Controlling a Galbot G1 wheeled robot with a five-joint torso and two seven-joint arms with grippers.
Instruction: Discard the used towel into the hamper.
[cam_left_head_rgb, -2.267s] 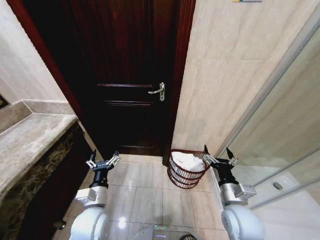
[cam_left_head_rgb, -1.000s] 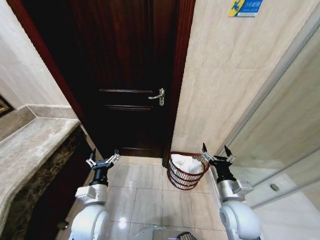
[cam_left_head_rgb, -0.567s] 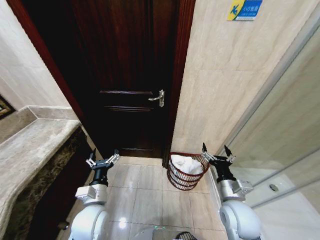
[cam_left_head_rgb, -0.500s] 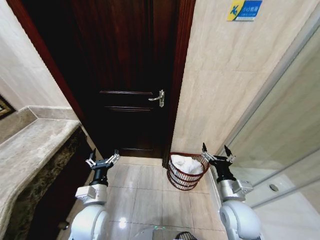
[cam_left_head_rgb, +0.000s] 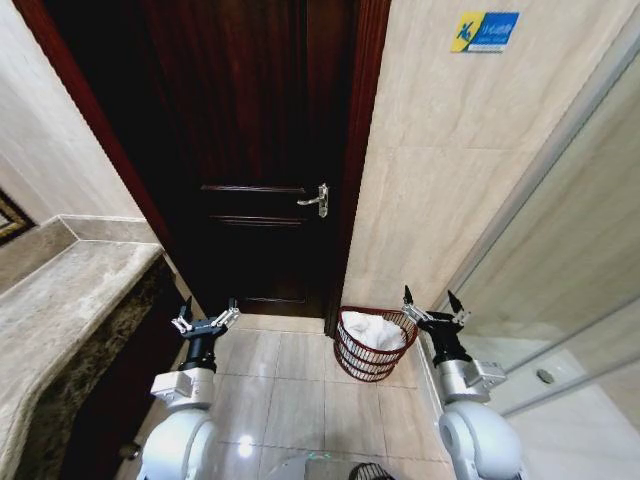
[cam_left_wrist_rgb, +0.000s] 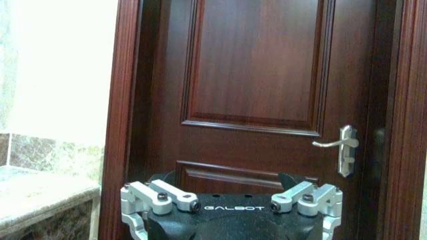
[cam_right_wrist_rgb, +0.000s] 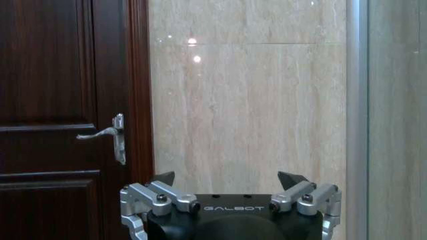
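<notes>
A white towel lies bunched inside the hamper, a reddish-brown open-weave basket standing on the floor against the tiled wall beside the door frame. My right gripper is open and empty, held level just to the right of the hamper's rim. My left gripper is also open and empty, raised over the floor well to the hamper's left, in front of the door. In the right wrist view the fingertips stand apart before the wall.
A dark wooden door with a silver lever handle faces me. A marble counter runs along the left. A glass partition with a metal frame borders the right. Tiled floor lies between my arms.
The head view has tilted upward a little, so door, sign and hamper sit lower in the picture. Both grippers stay open and the towel rests in the hamper throughout.
</notes>
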